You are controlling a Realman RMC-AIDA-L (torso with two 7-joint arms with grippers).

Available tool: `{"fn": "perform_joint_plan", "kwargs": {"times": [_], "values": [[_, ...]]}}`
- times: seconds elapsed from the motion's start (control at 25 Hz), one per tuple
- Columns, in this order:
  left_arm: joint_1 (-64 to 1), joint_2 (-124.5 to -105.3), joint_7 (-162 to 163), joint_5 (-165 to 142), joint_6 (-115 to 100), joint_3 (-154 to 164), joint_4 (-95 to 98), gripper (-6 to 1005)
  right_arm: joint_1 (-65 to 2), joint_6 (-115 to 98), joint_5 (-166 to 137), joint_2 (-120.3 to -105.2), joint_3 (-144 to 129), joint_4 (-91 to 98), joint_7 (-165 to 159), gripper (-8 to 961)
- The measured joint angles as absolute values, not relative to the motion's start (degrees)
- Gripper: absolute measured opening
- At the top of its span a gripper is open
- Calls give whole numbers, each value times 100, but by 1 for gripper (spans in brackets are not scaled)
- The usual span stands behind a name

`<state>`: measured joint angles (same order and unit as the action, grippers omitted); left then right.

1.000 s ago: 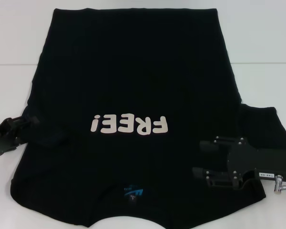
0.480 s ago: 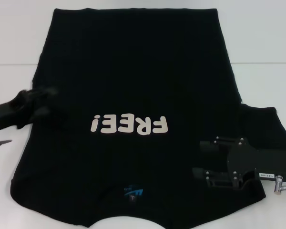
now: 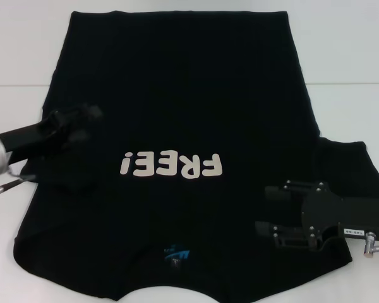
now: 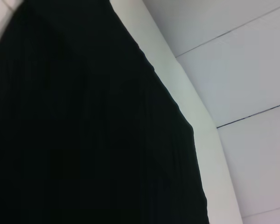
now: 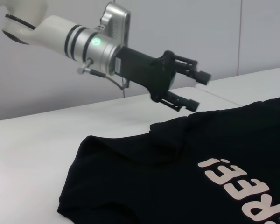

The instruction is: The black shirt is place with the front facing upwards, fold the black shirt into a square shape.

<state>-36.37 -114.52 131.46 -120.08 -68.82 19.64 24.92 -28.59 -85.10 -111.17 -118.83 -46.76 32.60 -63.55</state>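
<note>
The black shirt [image 3: 177, 95] lies flat on the white table, its white "FREE!" lettering [image 3: 170, 165] facing up and the blue neck label [image 3: 175, 254] toward the near edge. My left gripper [image 3: 87, 123] hovers over the shirt's left side. In the right wrist view the left gripper [image 5: 197, 91] is open and holds nothing, raised above a folded-in bump of cloth [image 5: 165, 131]. My right gripper [image 3: 270, 209] rests open over the shirt's near right shoulder, beside the spread right sleeve [image 3: 354, 163]. The left wrist view shows only the shirt [image 4: 84, 140], table and wall.
The white table [image 3: 354, 76] surrounds the shirt, with bare strips on the left, right and far side. Its far edge [image 4: 200, 121] meets a pale panelled wall [image 4: 242, 70] in the left wrist view.
My left arm has swung from the shirt's left edge inward and away from me, over the cloth. The right gripper and the rest of the shirt have stayed still.
</note>
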Motion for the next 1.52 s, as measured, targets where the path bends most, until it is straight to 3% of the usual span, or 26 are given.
{"fn": "perform_joint_plan", "kwargs": {"times": [0.32,0.48,1.52], "values": [[-2892,-11131,13430,-12015,-7316,1960,2545,745,-2869,-8487,-11115,-11883,-4676,3261,-6355,758],[-2674,-11085,13481,-12096,-7339,1953,2564,743,-2881,-8473,-11117,-11883,-4676,3261,-6354,758],[-2899,-11227,13560,-12340,-6319,2118,2390,735,-2903,-8508,-11119,-11883,-4676,3261,-6373,757]]}}
